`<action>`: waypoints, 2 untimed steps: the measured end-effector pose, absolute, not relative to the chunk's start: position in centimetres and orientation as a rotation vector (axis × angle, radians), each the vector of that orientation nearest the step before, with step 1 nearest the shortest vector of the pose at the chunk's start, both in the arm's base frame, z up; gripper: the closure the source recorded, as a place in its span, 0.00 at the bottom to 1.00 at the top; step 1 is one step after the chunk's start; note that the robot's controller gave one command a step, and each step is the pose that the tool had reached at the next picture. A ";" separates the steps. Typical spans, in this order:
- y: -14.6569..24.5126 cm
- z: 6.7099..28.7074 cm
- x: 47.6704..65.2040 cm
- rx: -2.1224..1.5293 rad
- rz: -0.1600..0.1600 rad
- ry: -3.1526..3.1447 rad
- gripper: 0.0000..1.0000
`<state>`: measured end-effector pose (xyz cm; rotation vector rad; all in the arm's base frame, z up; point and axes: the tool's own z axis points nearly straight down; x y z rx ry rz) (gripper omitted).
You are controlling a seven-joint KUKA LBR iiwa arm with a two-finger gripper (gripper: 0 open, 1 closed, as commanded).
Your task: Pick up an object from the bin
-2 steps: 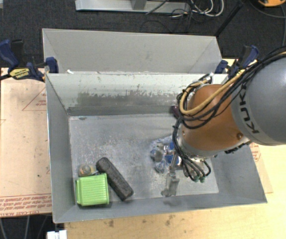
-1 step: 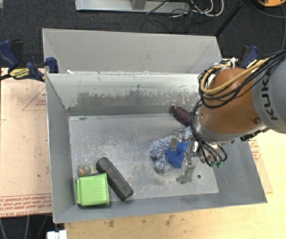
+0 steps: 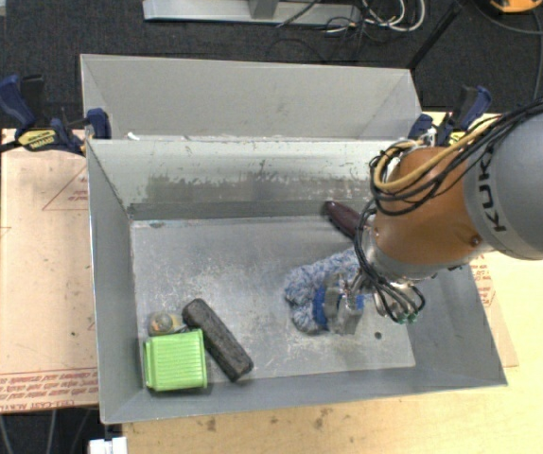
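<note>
- Orange-covered robot wrist [image 3: 423, 211], wrapped in looped cables, sits at the right of the frame above the grey metal bin [image 3: 243, 253].
- Two-finger gripper [image 3: 347, 312] is down at the lower right edge of the crumpled blue-grey cloth [image 3: 311, 282], right of the bin's centre. Whether it is spread or closed cannot be told.
- Dark brown rounded object [image 3: 342, 218] lies by the back wall, just beside the wrist.
- Green ribbed square block [image 3: 175, 360], dark grey bar [image 3: 218, 339] and small round tan piece [image 3: 166, 323] lie close together at lower left, well apart from the gripper.

Colours in the grey bin [image 3: 224, 263]
The cloth [image 3: 311, 282] is showing mottled blue-white, ribbed block [image 3: 175, 360] bright green, bar [image 3: 219, 340] seemingly charcoal.
</note>
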<state>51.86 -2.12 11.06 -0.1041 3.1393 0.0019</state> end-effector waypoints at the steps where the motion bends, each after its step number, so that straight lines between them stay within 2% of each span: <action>1: -2.1 11.0 51.8 -0.105 0.002 3.140 0.00; 2: -2.1 11.1 51.9 -0.104 0.002 3.139 1.00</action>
